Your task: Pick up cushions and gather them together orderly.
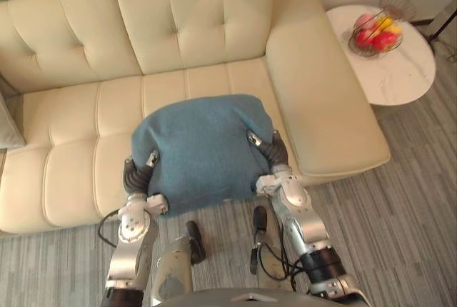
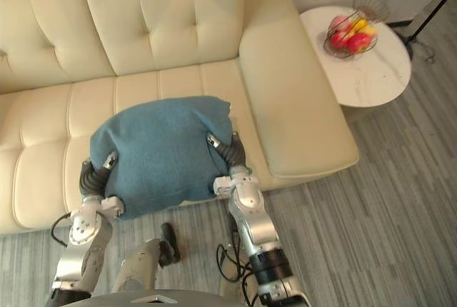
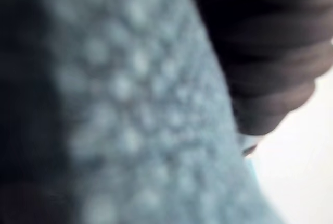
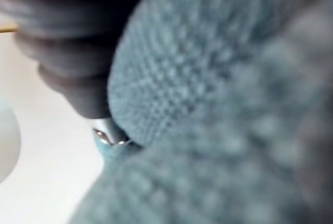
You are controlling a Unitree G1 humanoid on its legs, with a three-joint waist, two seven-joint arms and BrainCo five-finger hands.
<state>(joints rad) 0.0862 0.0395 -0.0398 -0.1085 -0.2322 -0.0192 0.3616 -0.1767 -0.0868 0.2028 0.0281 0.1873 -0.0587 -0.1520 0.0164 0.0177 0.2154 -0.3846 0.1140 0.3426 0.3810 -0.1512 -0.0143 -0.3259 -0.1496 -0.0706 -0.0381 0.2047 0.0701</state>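
Softness is what I plan around here: the blue cushion [image 1: 203, 150] has a knitted, nubbly cover and a rounded, puffy outline, so I judge it light, squashy and unlikely to slip, with nothing breakable about it. It lies across the front edge of the cream sofa [image 1: 200, 28], its near side hanging out over the grey floor [image 1: 400, 200]. Whether it rests on the seat or is lifted clear, I cannot tell.

My left hand [image 1: 138, 175] is against the cushion's left side near the front corner, and my right hand [image 1: 273, 150] is against its right side, so the cushion sits between the two. The metal fingertips of each hand show on top of the fabric, but I cannot tell whether either hand is clenched on the cover or only pressing flat against it.

A bag of stuffing like this will sag in the middle and fold if taken by one corner. I think opposite sides, squeezed inward with some support from below, is the right hold. Too hard a squeeze would only crumple it.

What looks like the edge of a pale cushion [image 1: 7, 128] shows at the sofa's left end. The round side table [image 1: 400, 75] with its wire basket of fruit [image 1: 376, 33] stands well apart on the right.
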